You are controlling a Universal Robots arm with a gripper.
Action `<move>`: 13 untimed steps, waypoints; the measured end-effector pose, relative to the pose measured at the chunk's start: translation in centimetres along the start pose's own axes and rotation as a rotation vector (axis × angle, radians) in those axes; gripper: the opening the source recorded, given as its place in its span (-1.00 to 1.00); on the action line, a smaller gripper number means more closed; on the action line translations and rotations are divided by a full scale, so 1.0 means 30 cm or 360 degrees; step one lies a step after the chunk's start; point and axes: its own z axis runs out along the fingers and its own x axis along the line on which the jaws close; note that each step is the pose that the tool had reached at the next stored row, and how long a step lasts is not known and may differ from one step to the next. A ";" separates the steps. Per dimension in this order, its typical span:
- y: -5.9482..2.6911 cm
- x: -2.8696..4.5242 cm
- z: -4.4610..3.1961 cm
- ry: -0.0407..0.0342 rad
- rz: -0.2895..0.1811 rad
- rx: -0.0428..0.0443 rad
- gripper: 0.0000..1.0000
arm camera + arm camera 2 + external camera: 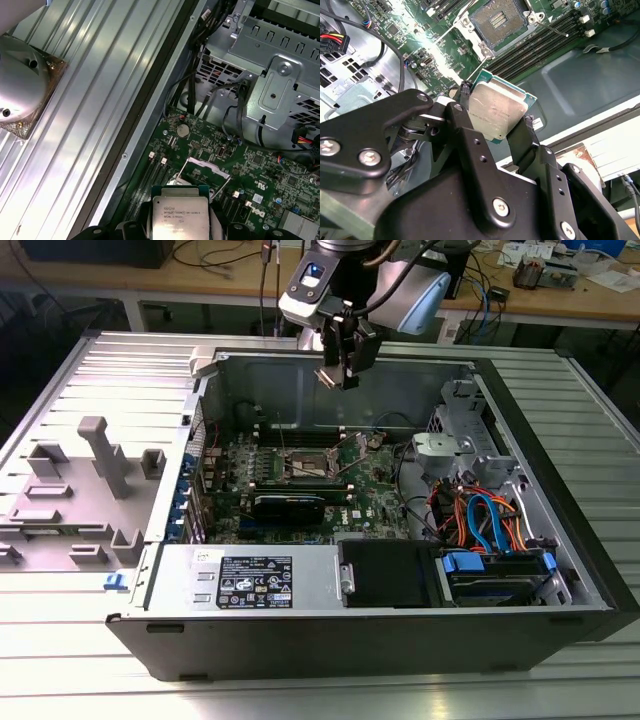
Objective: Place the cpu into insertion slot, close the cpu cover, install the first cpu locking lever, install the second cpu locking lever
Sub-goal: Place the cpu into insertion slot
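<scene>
Pincer is clamping the cpu by two opposite edges, hovering high over the open case near its back wall. Insertion slot is lying bare mid-motherboard. Chip seems to be sitting tilted in the grasp, so it is risking landing skewed, bending contacts, or slipping free.

First wrist view: cpu was cut off by picture edge. Second wrist view: cpu's near corners were hidden behind pincer fingers; insertion slot was cropped by frame edge. Exterior view: cpu was too small to make out.
</scene>
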 end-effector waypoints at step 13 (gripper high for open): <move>-0.003 -0.003 0.014 -0.0007 0.0078 -0.0001 0.09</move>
